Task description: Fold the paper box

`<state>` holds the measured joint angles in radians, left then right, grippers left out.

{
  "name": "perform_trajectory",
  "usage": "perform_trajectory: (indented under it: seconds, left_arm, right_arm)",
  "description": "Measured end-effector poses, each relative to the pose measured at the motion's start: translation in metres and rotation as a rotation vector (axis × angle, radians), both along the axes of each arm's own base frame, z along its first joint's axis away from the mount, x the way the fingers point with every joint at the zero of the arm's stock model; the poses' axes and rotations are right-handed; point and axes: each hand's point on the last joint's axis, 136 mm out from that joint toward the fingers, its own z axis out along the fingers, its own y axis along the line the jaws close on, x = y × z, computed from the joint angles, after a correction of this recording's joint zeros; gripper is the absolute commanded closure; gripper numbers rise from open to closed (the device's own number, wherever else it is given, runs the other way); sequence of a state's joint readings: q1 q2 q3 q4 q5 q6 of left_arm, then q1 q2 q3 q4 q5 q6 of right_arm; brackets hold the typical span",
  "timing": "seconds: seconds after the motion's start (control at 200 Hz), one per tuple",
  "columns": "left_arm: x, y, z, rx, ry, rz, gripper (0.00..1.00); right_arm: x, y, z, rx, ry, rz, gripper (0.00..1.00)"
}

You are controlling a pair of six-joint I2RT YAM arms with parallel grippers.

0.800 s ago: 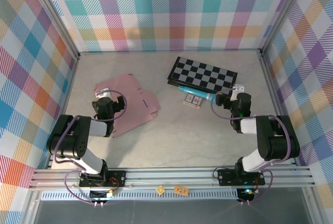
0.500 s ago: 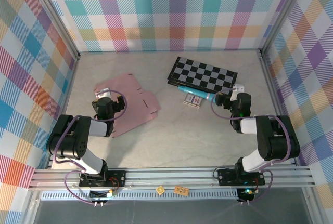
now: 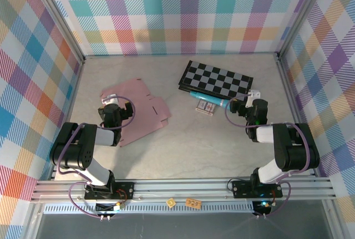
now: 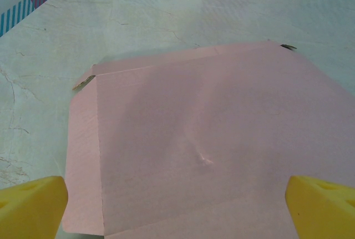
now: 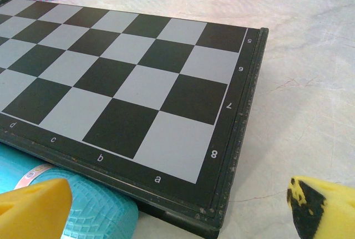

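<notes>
Worktop point(image 3: 211, 145), marbled grey, is enclosed by plaid walls.

- The paper box point(image 3: 141, 107) is seen lying flat and unfolded, left of centre on the worktop, one corner pointing toward the middle. It is well apart from the other items.
- The left jaws are spread wide. In the left wrist view one yellow pad point(image 4: 30, 206) sits at each lower corner, with the pink sheet under and ahead of them. Nothing is gripped. A small dent is noted in the sheet.
- The right jaws are spread wide too, their pads point(image 5: 327, 208) holding nothing.
- A checkered board point(image 3: 216, 79) lies ahead of the right jaws. A teal object point(image 3: 206, 98) is tucked against its near edge, with a small card pack point(image 3: 205, 107) just beside that.
</notes>
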<state>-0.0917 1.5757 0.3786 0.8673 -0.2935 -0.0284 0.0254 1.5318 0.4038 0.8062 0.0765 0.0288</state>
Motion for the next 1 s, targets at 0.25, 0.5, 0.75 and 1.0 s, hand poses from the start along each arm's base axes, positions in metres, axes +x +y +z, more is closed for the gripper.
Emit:
perform_trajectory:
  seconds: [0.25,0.5,0.75,1.0]
  left_arm:
    - [0.000,-0.003,0.000,0.023,0.017,-0.006,0.00]
    - [0.012,-0.024,0.077,0.107,-0.082,0.019,0.00]
    - [0.055,-0.029,0.262,-0.111,-0.261,0.201,0.09]
    - [0.059,-0.010,0.268,-0.589,-0.094,0.221,0.30]
  right_arm:
    - [-0.002,-0.002,0.000,-0.004,0.010,-0.009,0.01]
    - [-0.012,-0.020,0.070,-0.017,-0.091,-0.132,0.01]
    - [-0.001,-0.003,0.295,0.174,-0.350,-0.213,0.01]
    - [-0.031,0.005,0.398,0.565,-0.270,-0.180,0.26]
